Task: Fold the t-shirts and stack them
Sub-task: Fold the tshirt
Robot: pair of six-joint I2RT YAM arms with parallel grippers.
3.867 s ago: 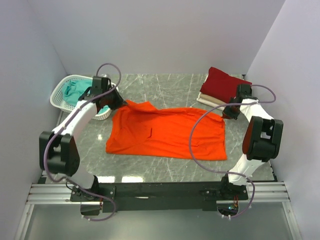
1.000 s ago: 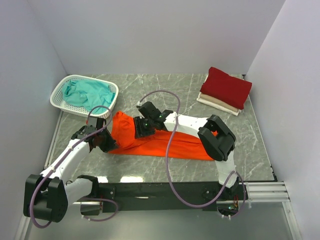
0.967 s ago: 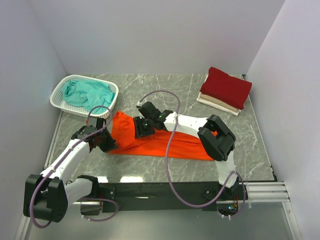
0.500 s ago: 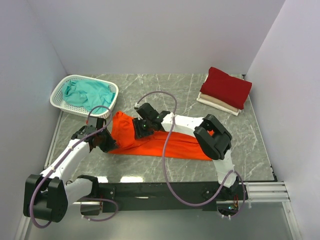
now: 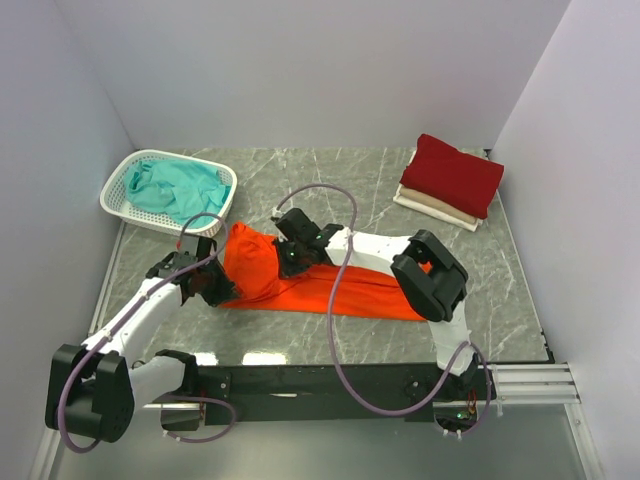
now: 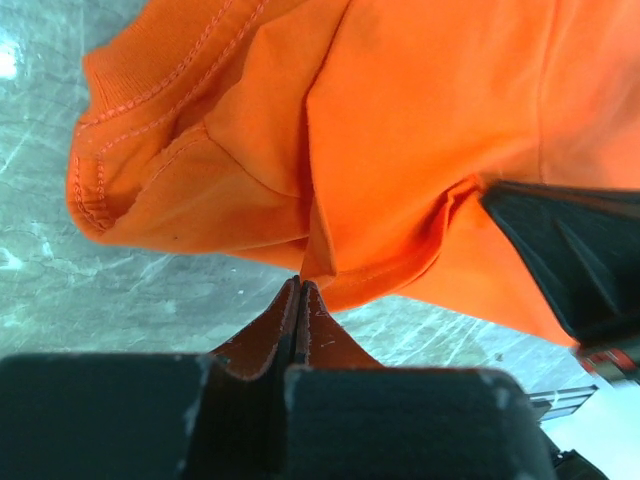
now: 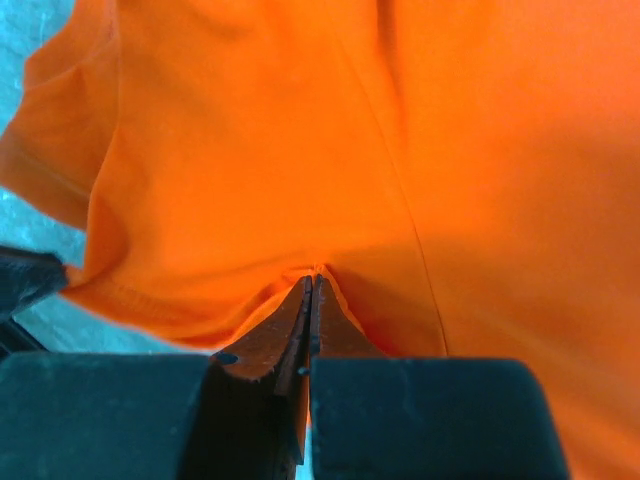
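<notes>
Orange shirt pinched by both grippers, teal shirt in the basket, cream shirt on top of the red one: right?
No. The top view shows the red shirt on top of the cream shirt. The orange shirt is pinched by the left gripper and right gripper, the teal shirt is in the basket.

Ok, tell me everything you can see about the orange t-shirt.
The orange t-shirt is bright, soft cloth; the left wrist view shows a ribbed, stitched edge. It lies on the grey marbled table, folded into a long band running left to right, with its left end raised and bunched. The left claw is shut on a fold at that end. The right claw is shut on cloth a little further along.
</notes>
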